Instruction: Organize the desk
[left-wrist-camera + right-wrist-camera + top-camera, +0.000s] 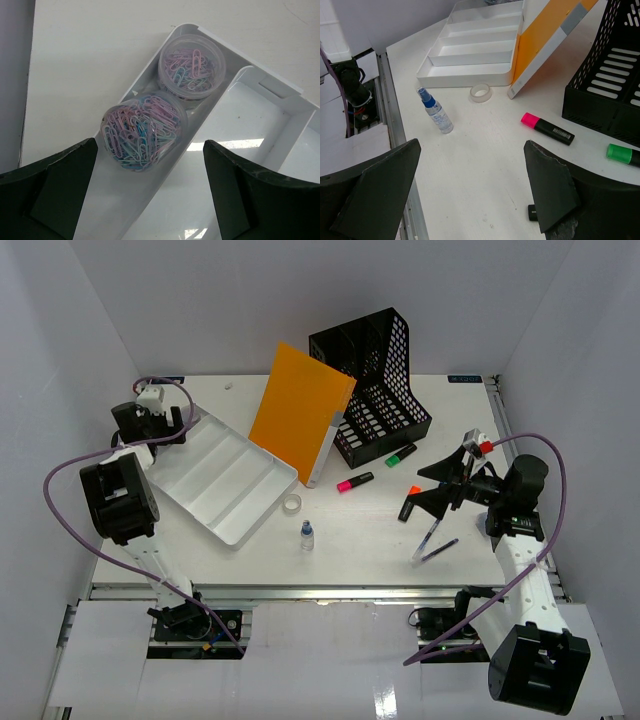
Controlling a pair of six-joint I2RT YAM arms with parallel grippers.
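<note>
The desk [370, 530] is a large, flat, white rectangular tabletop, lying level and filling most of the top view. A metal rail [320, 590] runs along its near edge, from side to side.

— What sort of place was it?
— A robotics lab bench, dressed up as an office. Plain white walls [300, 290] boxed in a white desk [360, 530]. A left arm [120, 500] and a right arm [520, 570] stood bolted by the metal rail [320, 592] at its front, with purple cables [60, 480] looping off them.
— And the office part?
— Stationery: a black mesh file holder [385, 390], a pink highlighter [355, 482], and a white compartment tray [235, 485] with tubs of paper clips [145, 132].
</note>
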